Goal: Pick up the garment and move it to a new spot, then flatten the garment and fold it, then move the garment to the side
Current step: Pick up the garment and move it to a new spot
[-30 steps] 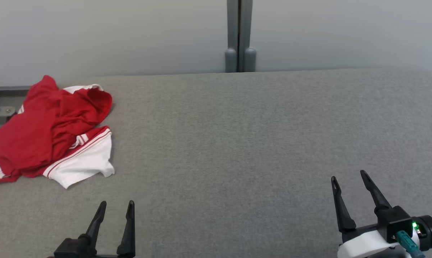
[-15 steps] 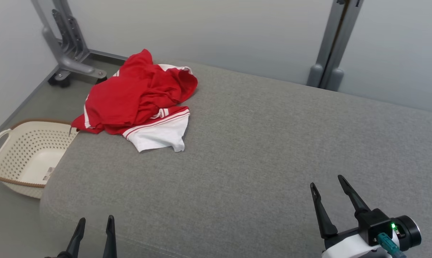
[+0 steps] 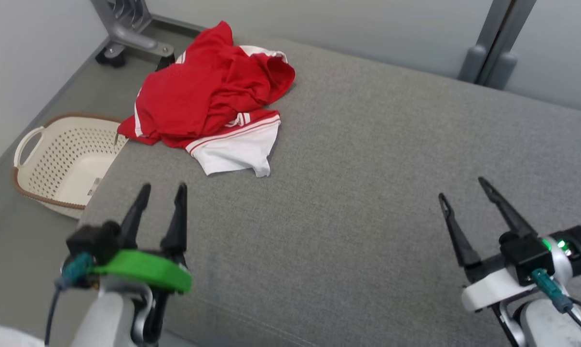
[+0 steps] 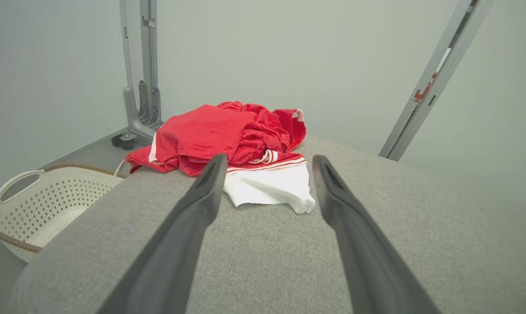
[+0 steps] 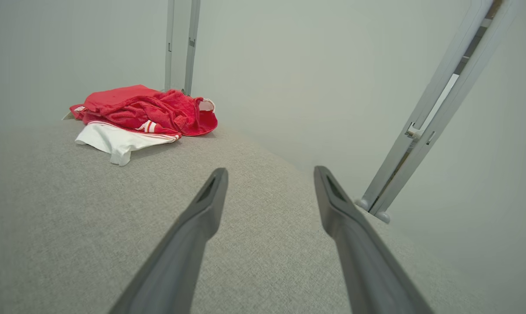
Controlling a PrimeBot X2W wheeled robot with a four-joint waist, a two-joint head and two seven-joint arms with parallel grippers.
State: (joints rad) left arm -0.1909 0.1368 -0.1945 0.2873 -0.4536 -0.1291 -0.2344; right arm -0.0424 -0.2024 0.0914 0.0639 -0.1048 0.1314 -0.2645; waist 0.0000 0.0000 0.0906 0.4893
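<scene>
A crumpled red and white garment [image 3: 213,101] lies at the far left corner of the grey cushioned surface [image 3: 367,168], one red edge hanging over the left side. My left gripper [image 3: 164,189] hovers open above the near left part of the surface, a short way in front of the garment, with nothing between its fingers. In the left wrist view the garment [image 4: 228,139] lies straight ahead beyond my left gripper [image 4: 267,159]. My right gripper [image 3: 463,188] is open over the near right part, far from the garment. The right wrist view has the garment [image 5: 140,115] at upper left, past my right gripper [image 5: 269,170].
A cream perforated laundry basket [image 3: 54,159] stands on the floor beside the surface's left edge; it appears too in the left wrist view [image 4: 40,205]. A grey metal stand base [image 3: 126,33] sits behind the garment. A grey post [image 3: 493,43] rises at the back right.
The head camera has turned left and tilted down, bringing the basket and floor into view. Both grippers have risen in the picture and stay open. The garment lies as before.
</scene>
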